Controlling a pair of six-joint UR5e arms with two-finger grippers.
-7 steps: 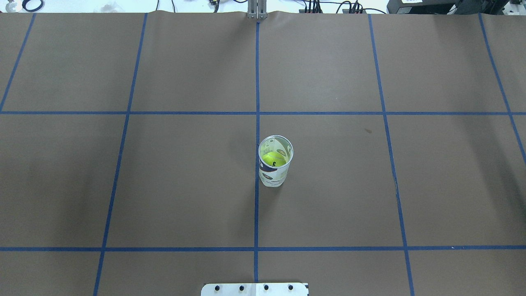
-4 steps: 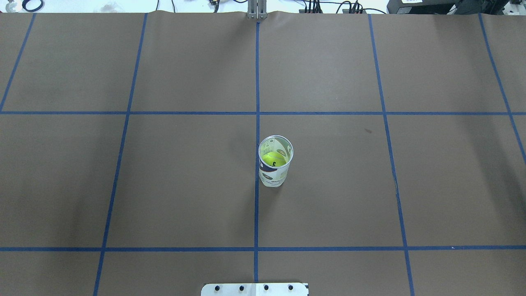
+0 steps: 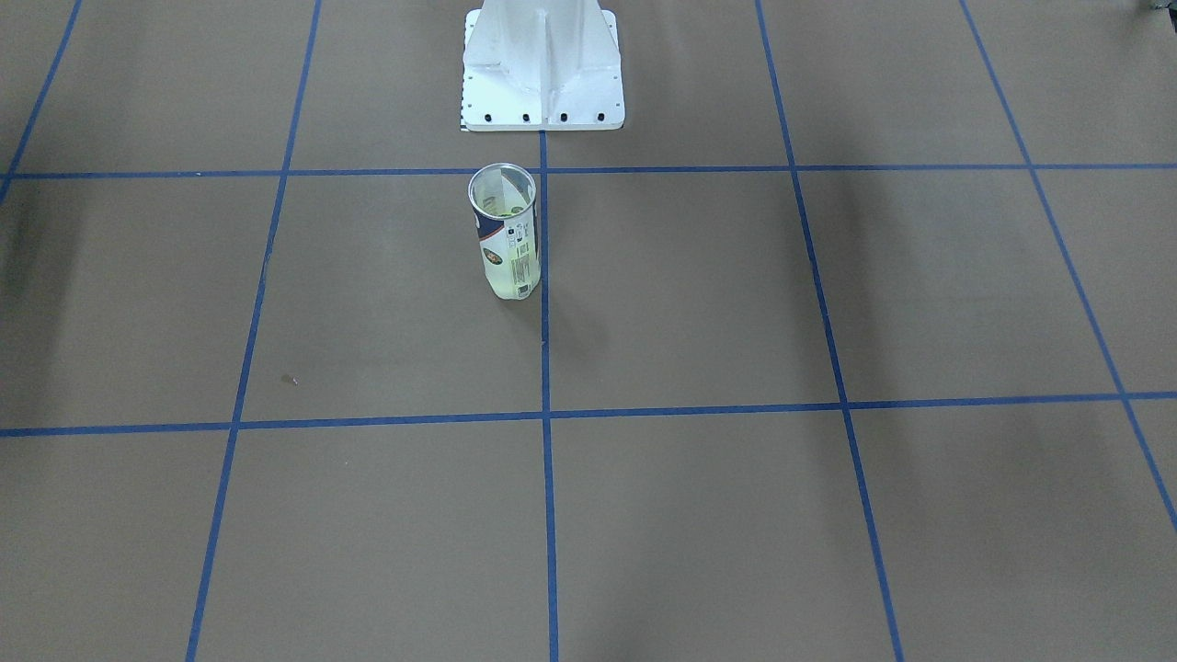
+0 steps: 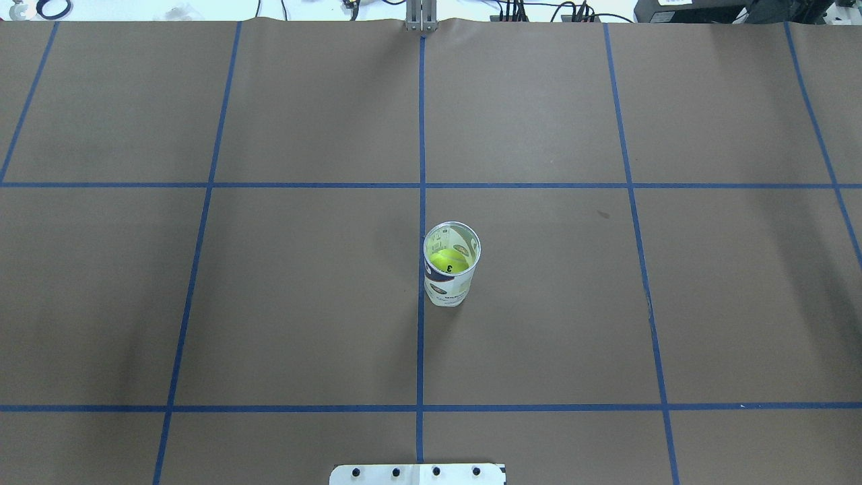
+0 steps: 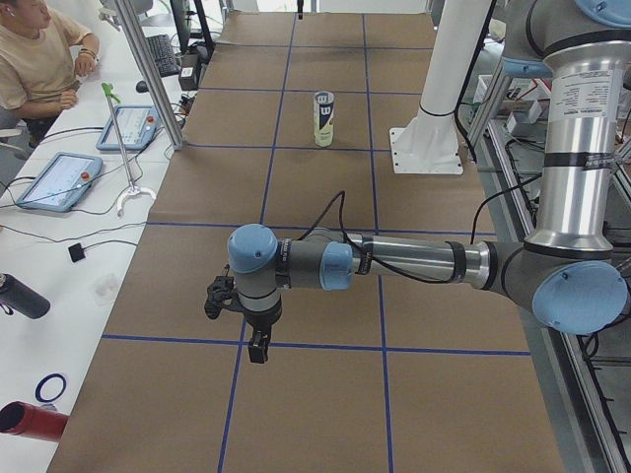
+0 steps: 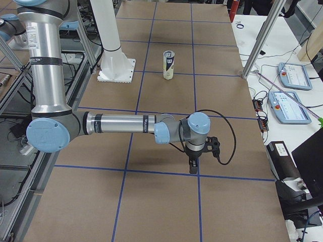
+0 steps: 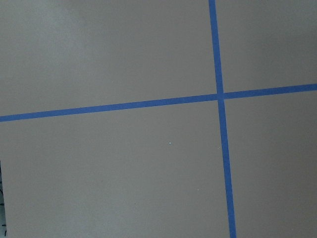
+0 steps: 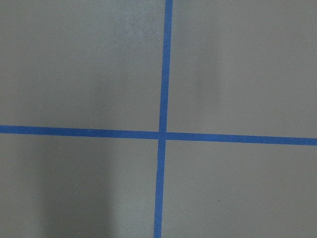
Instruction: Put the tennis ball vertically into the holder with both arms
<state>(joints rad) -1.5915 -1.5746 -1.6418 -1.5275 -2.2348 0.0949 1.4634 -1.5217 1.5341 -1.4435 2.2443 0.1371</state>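
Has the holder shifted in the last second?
No. The holder sits just right of the centre tape line in the overhead view, exactly as before.

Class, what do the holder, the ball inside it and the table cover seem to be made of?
The holder looks like clear, glossy plastic: the ball shows yellow through its wall. The ball seems matte yellow-green felt. The table cover is probably matte brown paper; its far edge ripples.

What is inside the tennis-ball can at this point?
A yellow-green tennis ball marked with a black 3 sits low inside the upright, open-topped can. Whatever lies beneath the ball, including the can's floor, is covered by the ball itself.
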